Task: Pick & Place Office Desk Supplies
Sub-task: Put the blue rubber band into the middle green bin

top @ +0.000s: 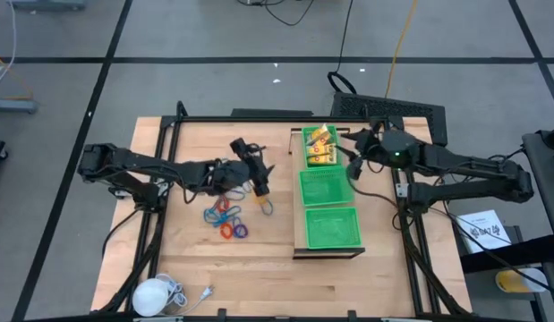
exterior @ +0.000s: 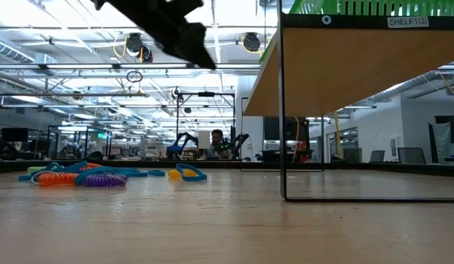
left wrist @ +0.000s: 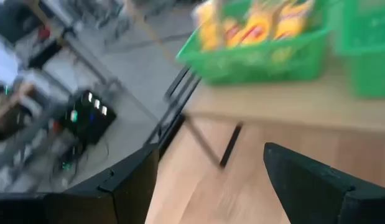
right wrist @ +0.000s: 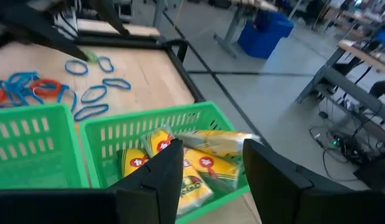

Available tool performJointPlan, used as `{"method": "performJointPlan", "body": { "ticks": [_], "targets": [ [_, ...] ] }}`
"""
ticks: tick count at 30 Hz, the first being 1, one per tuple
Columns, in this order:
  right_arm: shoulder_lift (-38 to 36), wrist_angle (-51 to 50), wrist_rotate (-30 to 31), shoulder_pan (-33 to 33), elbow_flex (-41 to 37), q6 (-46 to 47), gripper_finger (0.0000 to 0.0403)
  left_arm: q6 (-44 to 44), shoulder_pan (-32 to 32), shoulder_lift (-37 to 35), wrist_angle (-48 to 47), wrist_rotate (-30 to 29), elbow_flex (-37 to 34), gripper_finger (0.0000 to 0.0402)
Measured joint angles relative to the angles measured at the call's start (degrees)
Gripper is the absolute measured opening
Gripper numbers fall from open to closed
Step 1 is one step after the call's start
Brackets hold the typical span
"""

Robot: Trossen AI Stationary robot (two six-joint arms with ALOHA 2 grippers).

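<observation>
Yellow packets lie in the far green mesh tray on a wooden shelf. Thin red, orange, purple and blue rings lie in a loose heap on the table left of the shelf, with blue loops beside them. My right gripper hovers open just over the packets, at that tray's right side, with nothing between its fingers. My left gripper hangs open and empty above the table, between the rings and the shelf, pointing toward the far tray.
Two more green trays sit on the shelf, which stands on thin black legs. A white round object with a cord lies at the near left corner. Bare wood lies near the front edge.
</observation>
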Motion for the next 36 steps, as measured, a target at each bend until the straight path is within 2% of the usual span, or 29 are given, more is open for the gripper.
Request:
{"method": "performJointPlan", "body": {
  "ticks": [4, 10, 12, 14, 19, 22, 29, 36],
  "targets": [
    [-4.18, -2.02, 0.00, 0.00, 0.00, -0.10, 0.0155, -6.01, 2.11, -3.10, -1.95, 0.77, -4.26, 0.0294],
    [-7.95, -4.82, -0.04, 0.00, 0.02, 2.52, 0.0151, -14.83, 4.47, -8.57, 1.58, 0.71, -15.03, 0.0294],
    [-8.15, -5.58, -0.04, 0.00, 0.02, 3.19, 0.0150, -21.71, 4.99, -10.48, 0.03, -1.26, -17.99, 0.0294],
    [-8.09, -5.88, -0.04, 0.00, 0.02, 3.93, 0.0150, -30.64, 5.26, -12.30, -6.54, -0.74, -19.63, 0.0294],
    [-7.34, -5.76, -0.07, 0.00, 0.02, 3.97, 0.0148, -49.04, 5.20, -14.74, -26.57, 13.56, -19.71, 0.0294],
    [-6.62, -5.68, -0.06, 0.00, 0.02, 3.96, 0.0148, -56.49, 5.18, -14.71, -35.99, 20.33, -19.73, 0.0294],
    [-4.21, -5.27, -0.07, 0.00, 0.02, 3.41, 0.0144, -63.35, 5.42, -11.65, -48.96, 23.96, -19.75, 0.0294],
    [-3.47, -5.25, -0.07, 0.00, 0.00, 2.61, 0.0142, -63.04, 5.52, -10.58, -49.54, 28.43, -19.73, 0.0294]
  ]
}}
